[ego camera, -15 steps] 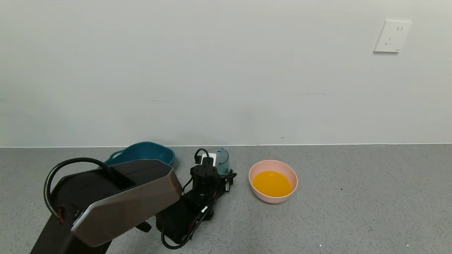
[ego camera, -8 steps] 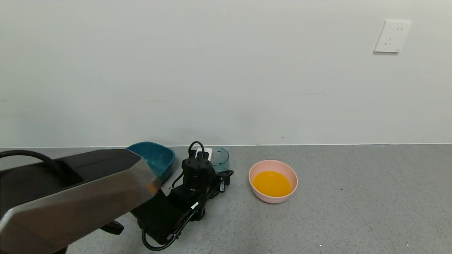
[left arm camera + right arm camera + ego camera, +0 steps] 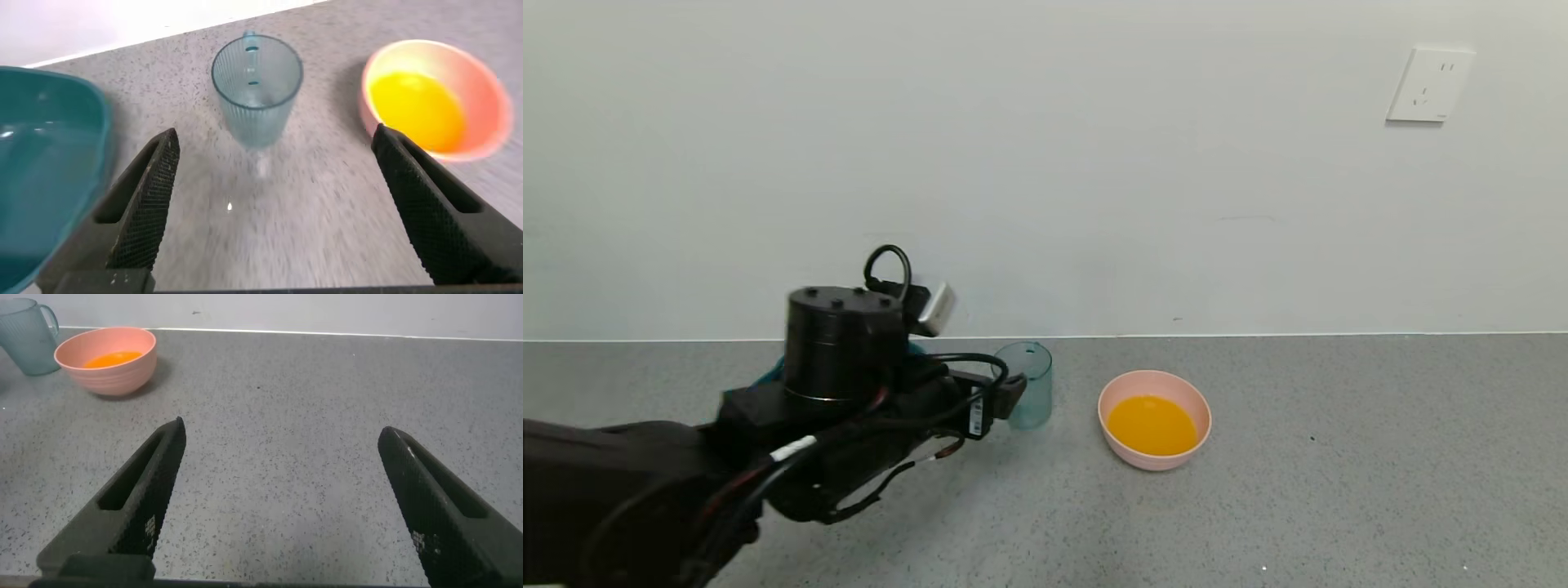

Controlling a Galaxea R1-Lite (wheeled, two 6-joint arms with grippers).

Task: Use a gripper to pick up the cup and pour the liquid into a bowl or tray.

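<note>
Left gripper (image 3: 270, 204) fingers (image 3: 147, 200) spread, grasping nothing. Cup (image 3: 256, 90) upright on desk (image 3: 1339, 457), empty, dead ahead beyond fingertips; bowl (image 3: 490, 106) holds liquid (image 3: 413, 96). Right gripper (image 3: 278, 506) splayed, farther off.

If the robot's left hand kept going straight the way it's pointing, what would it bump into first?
Most likely the small see-through blue-green plastic cup. The open left hand points at it, and the cup stands empty on the grey counter just ahead, between the fingers' line. The pink bowl of orange liquid sits off to one side.
</note>
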